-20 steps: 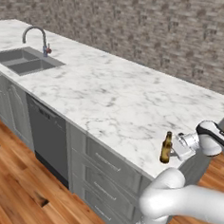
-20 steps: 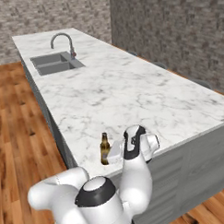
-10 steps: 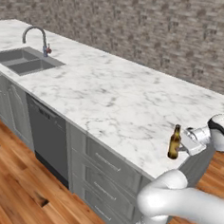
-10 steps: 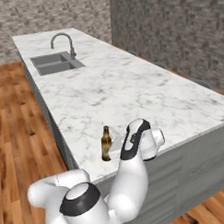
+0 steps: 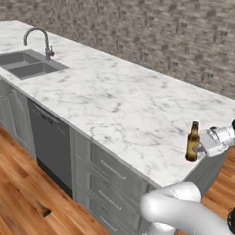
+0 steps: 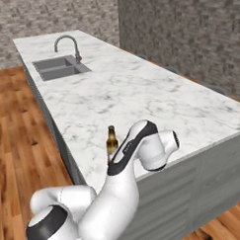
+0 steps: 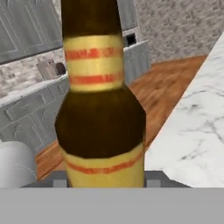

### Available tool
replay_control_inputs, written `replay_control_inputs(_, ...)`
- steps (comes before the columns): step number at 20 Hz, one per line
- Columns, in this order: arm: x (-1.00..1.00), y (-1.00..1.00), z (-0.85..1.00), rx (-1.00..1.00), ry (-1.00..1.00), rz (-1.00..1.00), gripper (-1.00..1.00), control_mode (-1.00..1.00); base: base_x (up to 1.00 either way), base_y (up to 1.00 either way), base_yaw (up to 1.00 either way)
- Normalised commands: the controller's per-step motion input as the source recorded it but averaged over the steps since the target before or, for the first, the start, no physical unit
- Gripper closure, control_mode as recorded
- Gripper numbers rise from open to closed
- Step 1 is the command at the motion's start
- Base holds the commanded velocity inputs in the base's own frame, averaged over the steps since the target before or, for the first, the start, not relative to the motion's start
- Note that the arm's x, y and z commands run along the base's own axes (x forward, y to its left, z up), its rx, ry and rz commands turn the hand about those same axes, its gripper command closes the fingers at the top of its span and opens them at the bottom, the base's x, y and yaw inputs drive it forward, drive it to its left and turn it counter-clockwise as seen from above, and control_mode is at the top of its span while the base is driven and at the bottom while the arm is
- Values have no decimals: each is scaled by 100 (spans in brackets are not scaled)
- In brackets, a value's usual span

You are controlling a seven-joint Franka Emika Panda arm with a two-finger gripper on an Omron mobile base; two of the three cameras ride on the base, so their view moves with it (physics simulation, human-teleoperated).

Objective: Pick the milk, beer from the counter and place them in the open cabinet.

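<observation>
The beer, a slim brown glass bottle with a long neck, dark cap and amber label (image 5: 193, 143), stands upright in the air at the near right corner of the counter, the long white marble slab with grey veins (image 5: 116, 97), its base at about the level of the marble edge.

Far left in the left base view, the steel sink (image 5: 25, 64) is sunk into the slab, with the curved steel faucet (image 5: 39, 39) just behind it. Below the slab are a dark dishwasher front (image 5: 50, 146) and then the grey drawers (image 5: 111, 186). Further right the marble is bare up to the bottle. The gripper (image 5: 203, 144) reaches in from the right and is closed around the bottle's lower body, though the fingers are mostly hidden behind the white hand.

In the right base view the sink (image 6: 60, 67) and faucet (image 6: 68, 45) lie far back on the left, and the bottle (image 6: 111, 144) shows its cap and neck just left of the white arm, over the near edge of the counter (image 6: 140, 96).

In the hand view the bottle (image 7: 100, 109) stands very close between the fingertips, with marble (image 7: 197, 131) at right, a wooden floor (image 7: 162, 78) beyond and grey cabinet fronts (image 7: 30, 30) at upper left.
</observation>
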Motion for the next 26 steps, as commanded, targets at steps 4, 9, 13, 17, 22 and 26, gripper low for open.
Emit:
replay_control_inputs(4,-28,0,41,-10,6,-25,100,-100,0,0,0)
replay_control_inputs(9,-5,0,27,-18,14,-31,100,-100,0,0,0)
replay_control_inputs(13,0,1,11,-30,17,-33,100,-100,0,0,0)
replay_control_inputs(17,0,19,7,-37,15,-31,100,-100,0,0,0)
replay_control_inputs(22,0,32,6,-40,18,-30,100,-100,0,0,0)
replay_control_inputs(26,-6,30,27,-27,20,-35,100,-100,0,0,0)
